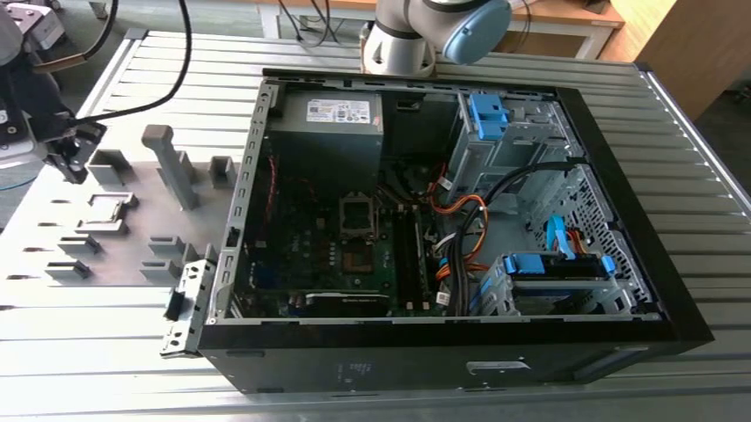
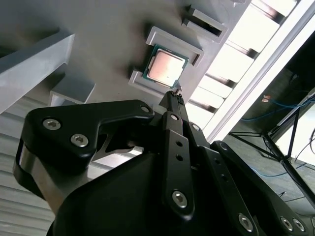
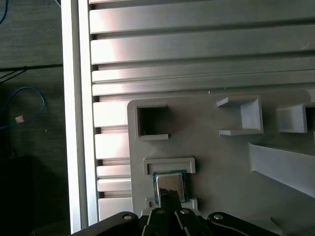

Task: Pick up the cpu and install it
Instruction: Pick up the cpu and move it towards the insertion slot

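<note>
Here's the cpu [image 2: 165,67], lying flat in its nest on the matte grey fixture plate [image 2: 113,39]. It's a thin little square with a smooth silvery metal lid catching a warm glare, a green board edge peeking out around it, and two raised lips [image 2: 170,39] of the same grey plastic boxing it in. Right over it hangs the gripper [image 2: 174,94], black and angular, with bright screw heads dotted along its links. Its fingers are drawn together into one narrow tip, which sits over the chip's edge, but it doesn't touch the lid. The first wrist view brings in the plate's rounded corner, a hollow square pocket [image 3: 152,120], a U-shaped holder [image 3: 241,115] and a long slanted ridge [image 3: 280,164]. All of it rests on the ribbed aluminium table [image 3: 197,49] with its glossy slats. The exterior view adds the big picture. The plate lies at the exterior view's left of an open black computer case [image 1: 352,374] on its side, well apart from the dark motherboard [image 1: 317,246] inside. In there too are a grey power supply box [image 1: 329,132], blue plastic latches [image 1: 484,110] and looping orange cables [image 1: 467,211].
</note>
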`<state>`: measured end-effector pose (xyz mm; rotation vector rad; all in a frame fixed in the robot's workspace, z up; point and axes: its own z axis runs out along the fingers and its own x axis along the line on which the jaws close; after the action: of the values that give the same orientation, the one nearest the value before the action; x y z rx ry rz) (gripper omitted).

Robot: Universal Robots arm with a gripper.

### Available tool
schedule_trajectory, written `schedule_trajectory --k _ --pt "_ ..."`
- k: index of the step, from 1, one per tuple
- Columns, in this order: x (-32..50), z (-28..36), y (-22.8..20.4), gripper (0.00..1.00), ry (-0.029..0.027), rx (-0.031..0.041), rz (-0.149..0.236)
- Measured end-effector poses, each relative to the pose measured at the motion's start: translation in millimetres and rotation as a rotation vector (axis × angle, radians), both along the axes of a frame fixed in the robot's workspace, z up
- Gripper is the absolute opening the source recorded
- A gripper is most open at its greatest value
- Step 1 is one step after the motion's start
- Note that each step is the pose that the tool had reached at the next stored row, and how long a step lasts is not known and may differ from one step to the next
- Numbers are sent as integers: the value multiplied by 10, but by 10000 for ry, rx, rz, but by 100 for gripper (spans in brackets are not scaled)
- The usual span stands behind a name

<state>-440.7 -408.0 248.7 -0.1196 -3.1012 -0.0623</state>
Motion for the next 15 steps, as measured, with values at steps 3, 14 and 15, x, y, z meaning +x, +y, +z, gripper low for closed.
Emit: schedule_trajectory --k 3,14,15 --pt "1 -30 -5 11 50 0 0" --pt "16 -75 -8 11 122 -1 28" --pt "16 -80 -8 11 120 0 29"
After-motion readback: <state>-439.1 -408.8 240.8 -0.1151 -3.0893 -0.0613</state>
